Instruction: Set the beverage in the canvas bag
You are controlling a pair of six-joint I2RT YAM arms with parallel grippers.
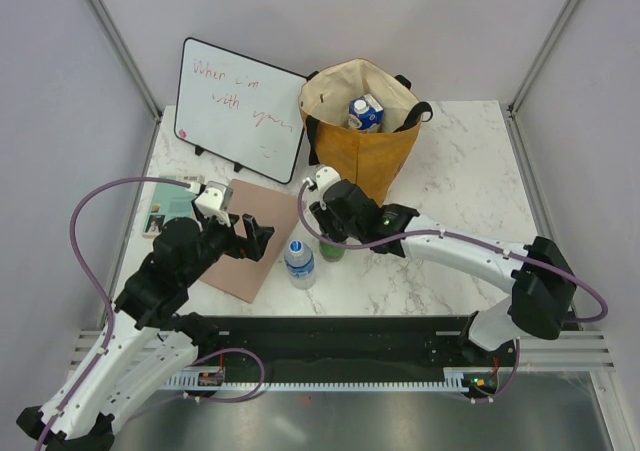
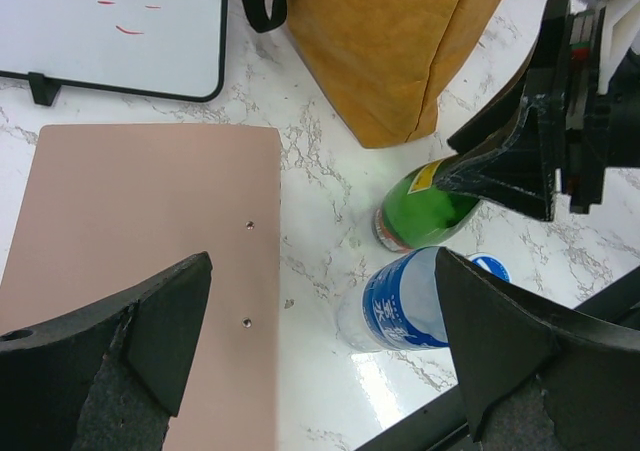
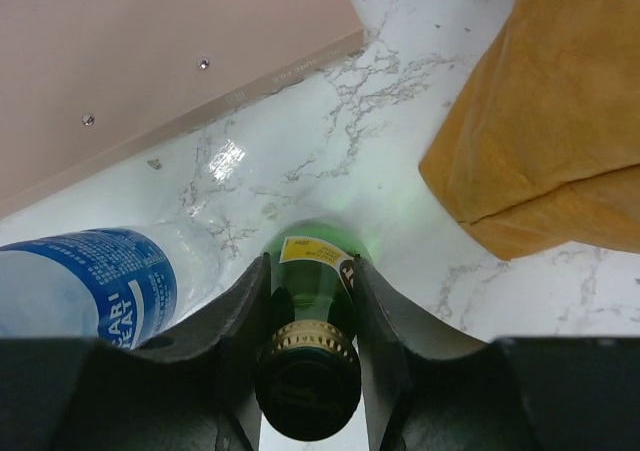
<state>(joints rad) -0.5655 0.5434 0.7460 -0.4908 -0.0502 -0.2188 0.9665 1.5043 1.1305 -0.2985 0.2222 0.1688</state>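
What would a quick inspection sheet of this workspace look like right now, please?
Surface: marble table, no spills seen.
Job's things: canvas bag upright and open, blue-white carton inside; green bottle and water bottle standing side by side in front of it.
Clutter: pink board, whiteboard with red writing, teal booklet.
Hands: left hand open, empty, over the board; right hand closed on the green bottle's neck.
Cables: purple cable loops along each arm.
Surroundings: grey walls, metal frame posts.
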